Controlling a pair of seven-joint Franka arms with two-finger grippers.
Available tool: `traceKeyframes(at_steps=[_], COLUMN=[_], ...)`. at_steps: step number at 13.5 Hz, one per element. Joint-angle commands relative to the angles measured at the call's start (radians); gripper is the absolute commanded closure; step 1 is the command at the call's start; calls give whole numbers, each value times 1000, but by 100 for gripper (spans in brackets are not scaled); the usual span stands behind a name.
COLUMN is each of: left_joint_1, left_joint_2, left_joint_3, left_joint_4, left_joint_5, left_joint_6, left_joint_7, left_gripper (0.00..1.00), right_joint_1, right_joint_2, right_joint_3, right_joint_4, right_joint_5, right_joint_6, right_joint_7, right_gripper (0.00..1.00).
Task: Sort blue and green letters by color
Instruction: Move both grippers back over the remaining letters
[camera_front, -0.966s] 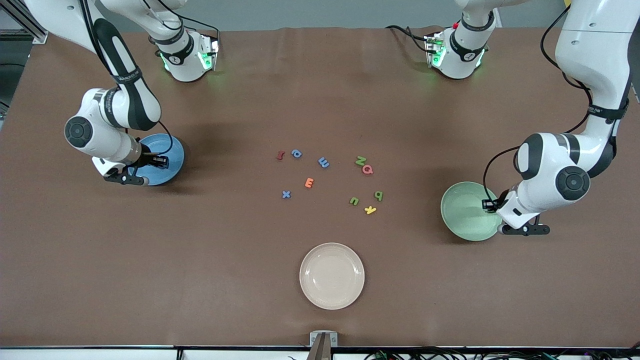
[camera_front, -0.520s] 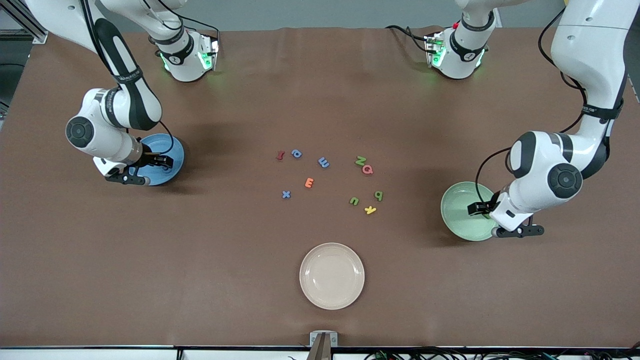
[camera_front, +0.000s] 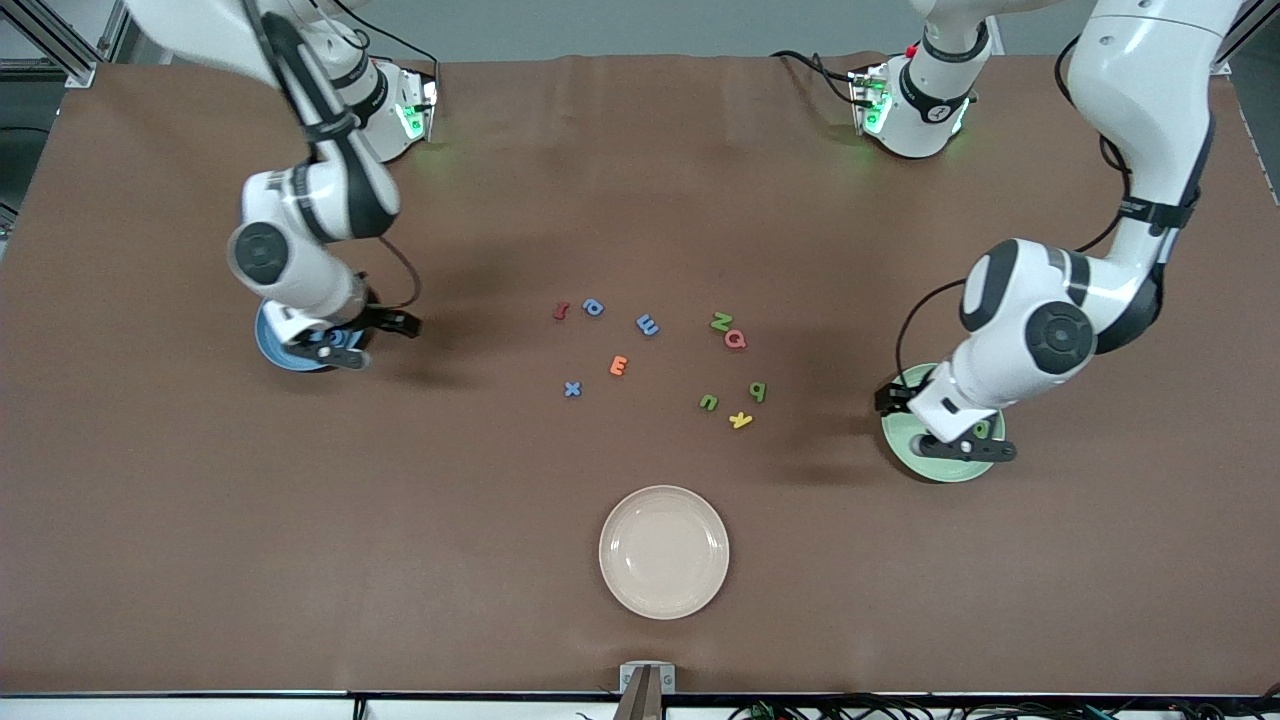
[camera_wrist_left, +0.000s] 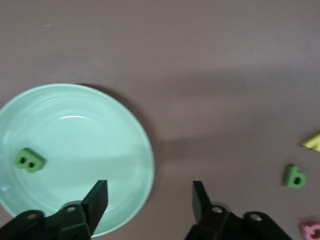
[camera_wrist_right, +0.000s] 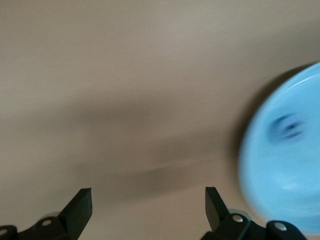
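Both grippers hang empty with jaws apart. The left gripper (camera_wrist_left: 150, 200) is over the green plate's (camera_front: 905, 432) rim; one green letter (camera_wrist_left: 29, 160) lies in it. The right gripper (camera_wrist_right: 149, 205) is just off the blue plate (camera_wrist_right: 285, 170). The loose letters (camera_front: 650, 355), small chunky foam-like shapes, lie on the matte brown table between the two, green ones (camera_front: 709, 402) toward the left gripper, blue ones (camera_front: 572, 389) toward the right.

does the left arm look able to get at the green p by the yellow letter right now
Probably yes: the left pincer is open and empty at the green plate's edge, and bare table lies between it and the green p.
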Motion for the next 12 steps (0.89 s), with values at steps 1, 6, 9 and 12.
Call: traceKeyframes(at_steps=[1,6,9,12], left_joint_1=[-79,-216,-267,-302], left_joint_2=[15,80,127,159], left_joint_3=[1,3,3,6], left_joint_4=[-12,-16,-16,-17], left_joint_5=[9,96,127,177], left_joint_6=[43,126,181,207], left_joint_7=[-64,-277,-363,-435], left_gripper=[35,42,43,43], right_joint_1=[158,373,436,481], right_joint_2=[-2,128,246,337], right_joint_3=[-10,-12,-12,-13], right_joint_4=[54,204,291,382], right_joint_5=[15,14,14,12], right_joint_6=[-8,18,69,71], right_joint_7=[296,695,826,923], right_gripper=[0,0,0,13])
